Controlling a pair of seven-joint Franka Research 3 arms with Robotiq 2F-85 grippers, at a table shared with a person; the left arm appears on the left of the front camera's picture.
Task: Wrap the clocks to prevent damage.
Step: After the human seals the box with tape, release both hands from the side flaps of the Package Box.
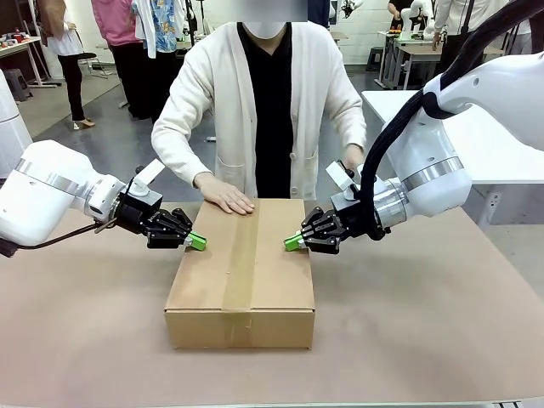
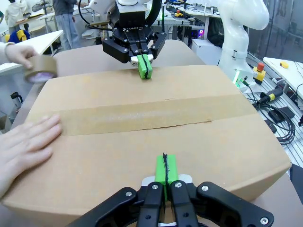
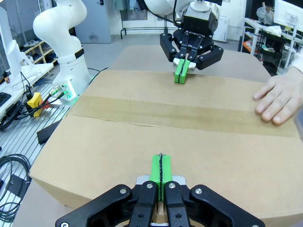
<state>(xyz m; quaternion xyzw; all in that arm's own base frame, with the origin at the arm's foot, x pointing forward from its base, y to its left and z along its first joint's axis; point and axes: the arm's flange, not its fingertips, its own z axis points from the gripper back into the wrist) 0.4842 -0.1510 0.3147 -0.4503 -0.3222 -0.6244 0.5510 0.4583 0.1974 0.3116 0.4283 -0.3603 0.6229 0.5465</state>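
From my seat I see a closed cardboard box (image 1: 240,272) in the middle of the brown table (image 1: 425,323), with a strip of brown tape (image 1: 240,255) running along the seam of its top flaps. The clocks are not visible to me; the box is shut, so I cannot tell what it holds.

My left gripper (image 1: 197,241) has its green pads pressed flat together, holding nothing, and their tips rest on the left edge of the box top. In the left wrist view the same gripper (image 2: 165,169) sits with its closed tips on the near edge of the lid. My right gripper (image 1: 293,242) is likewise closed on nothing, tips set on the right edge of the box top, facing the left one across the lid (the two look almost mirrored). The right wrist view shows that gripper (image 3: 161,168) with pads together at the near rim.

The person in the cream cardigan stands at the far side. One hand (image 1: 225,194) lies flat on the far left corner of the lid. The other hand (image 2: 16,53) holds a roll of tape (image 2: 41,68) just beyond the box's far edge, by the far right corner.
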